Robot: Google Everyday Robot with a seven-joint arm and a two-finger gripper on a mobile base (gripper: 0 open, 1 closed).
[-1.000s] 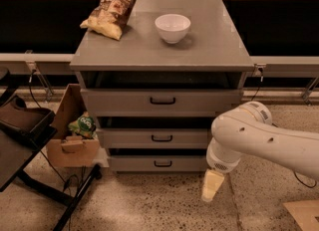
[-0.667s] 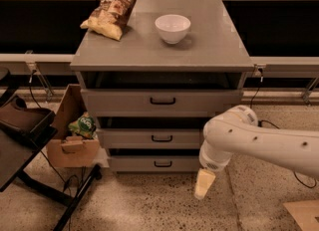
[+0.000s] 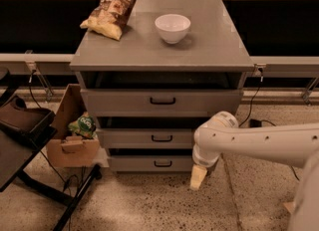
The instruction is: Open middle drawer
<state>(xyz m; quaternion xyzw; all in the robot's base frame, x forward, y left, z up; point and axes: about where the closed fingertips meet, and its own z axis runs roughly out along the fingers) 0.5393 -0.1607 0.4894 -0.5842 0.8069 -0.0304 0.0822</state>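
Up and to the left of my gripper (image 3: 198, 177) sits the middle drawer (image 3: 124, 138) — flat grey front, small black bar handle (image 3: 161, 138), second of three in the cabinet (image 3: 219, 51). My gripper hangs low and points down at the floor (image 3: 149, 205), just off the cabinet's lower right corner and apart from that handle; whether it is open or closed I cannot tell. Just left of it is the bottom drawer (image 3: 134, 164); higher up, the taller top drawer (image 3: 114, 101). Far above, on top of the cabinet, stand a white bowl (image 3: 172, 28) and a bag of chips (image 3: 112, 7). Well to the left — a cardboard box (image 3: 70, 148).
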